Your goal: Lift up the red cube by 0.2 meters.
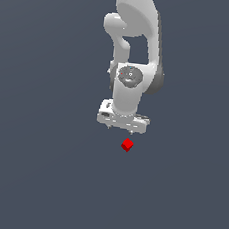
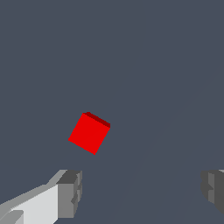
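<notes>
A: Small matte red cube [image 2: 89,133] on plain grey floor [image 1: 34,178], turned askew, just below white two-fingered gripper [image 2: 140,192]. Untouched.

B: Fingers [image 2: 70,192] spread wide, nothing held. Best squared to cube faces, centred over it, lowered before closing.

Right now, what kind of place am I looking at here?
Most likely a computer simulation, not a real room. The ground is a flat, featureless grey with no walls or furniture, and the only things there are a smooth white robot arm and a plain red cube under its open gripper.
</notes>
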You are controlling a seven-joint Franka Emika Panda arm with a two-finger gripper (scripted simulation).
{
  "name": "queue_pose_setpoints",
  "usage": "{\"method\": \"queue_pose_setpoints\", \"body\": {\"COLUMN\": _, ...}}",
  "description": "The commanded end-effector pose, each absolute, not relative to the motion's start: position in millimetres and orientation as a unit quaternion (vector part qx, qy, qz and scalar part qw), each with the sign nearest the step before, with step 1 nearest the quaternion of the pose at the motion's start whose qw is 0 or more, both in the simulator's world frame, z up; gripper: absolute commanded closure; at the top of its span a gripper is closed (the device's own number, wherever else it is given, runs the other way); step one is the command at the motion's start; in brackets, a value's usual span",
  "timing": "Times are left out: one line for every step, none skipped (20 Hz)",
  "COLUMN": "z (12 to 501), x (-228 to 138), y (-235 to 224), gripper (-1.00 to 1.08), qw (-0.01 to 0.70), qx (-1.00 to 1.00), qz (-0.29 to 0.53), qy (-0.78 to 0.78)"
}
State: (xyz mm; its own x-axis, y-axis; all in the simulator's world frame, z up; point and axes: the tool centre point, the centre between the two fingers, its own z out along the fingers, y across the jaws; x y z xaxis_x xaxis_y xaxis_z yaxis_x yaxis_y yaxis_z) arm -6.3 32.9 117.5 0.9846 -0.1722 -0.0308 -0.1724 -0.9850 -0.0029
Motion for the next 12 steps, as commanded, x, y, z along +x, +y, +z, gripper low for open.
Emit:
{"method": "queue_pose_setpoints", "body": {"z": 106.8, "x": -5.7, "y": 38.7, "gripper": -0.92, "qw": 0.002, "qx": -0.993, "qz": 0.014, "qy": 0.114}}
{"method": "queue_pose_setpoints", "body": {"z": 102.3, "x": -5.2, "y": 41.0, "gripper": -0.92, "qw": 0.002, "qx": -0.992, "qz": 0.013, "qy": 0.126}}
{"method": "queue_pose_setpoints", "body": {"z": 97.8, "x": -4.6, "y": 43.4, "gripper": -0.92, "qw": 0.002, "qx": -0.990, "qz": 0.012, "qy": 0.137}}
{"method": "queue_pose_setpoints", "body": {"z": 93.2, "x": -4.0, "y": 45.8, "gripper": -0.92, "qw": 0.002, "qx": -0.989, "qz": 0.012, "qy": 0.149}}
{"method": "queue_pose_setpoints", "body": {"z": 88.6, "x": -3.3, "y": 48.2, "gripper": -0.92, "qw": 0.002, "qx": -0.987, "qz": 0.011, "qy": 0.161}}
{"method": "queue_pose_setpoints", "body": {"z": 84.0, "x": -2.5, "y": 50.5, "gripper": -0.92, "qw": 0.002, "qx": -0.985, "qz": 0.010, "qy": 0.173}}
{"method": "queue_pose_setpoints", "body": {"z": 79.4, "x": -1.6, "y": 52.9, "gripper": -0.92, "qw": 0.001, "qx": -0.983, "qz": 0.009, "qy": 0.184}}
{"method": "queue_pose_setpoints", "body": {"z": 74.7, "x": -0.6, "y": 55.2, "gripper": -0.92, "qw": 0.001, "qx": -0.980, "qz": 0.008, "qy": 0.196}}
{"method": "queue_pose_setpoints", "body": {"z": 70.0, "x": 0.4, "y": 57.5, "gripper": -0.92, "qw": 0.001, "qx": -0.978, "qz": 0.008, "qy": 0.208}}
{"method": "queue_pose_setpoints", "body": {"z": 65.3, "x": 1.5, "y": 59.8, "gripper": -0.92, "qw": 0.001, "qx": -0.975, "qz": 0.007, "qy": 0.220}}
{"method": "queue_pose_setpoints", "body": {"z": 60.7, "x": 2.7, "y": 62.0, "gripper": -0.92, "qw": 0.001, "qx": -0.973, "qz": 0.006, "qy": 0.232}}
{"method": "queue_pose_setpoints", "body": {"z": 56.4, "x": 3.9, "y": 64.0, "gripper": -0.92, "qw": 0.001, "qx": -0.970, "qz": 0.006, "qy": 0.243}}
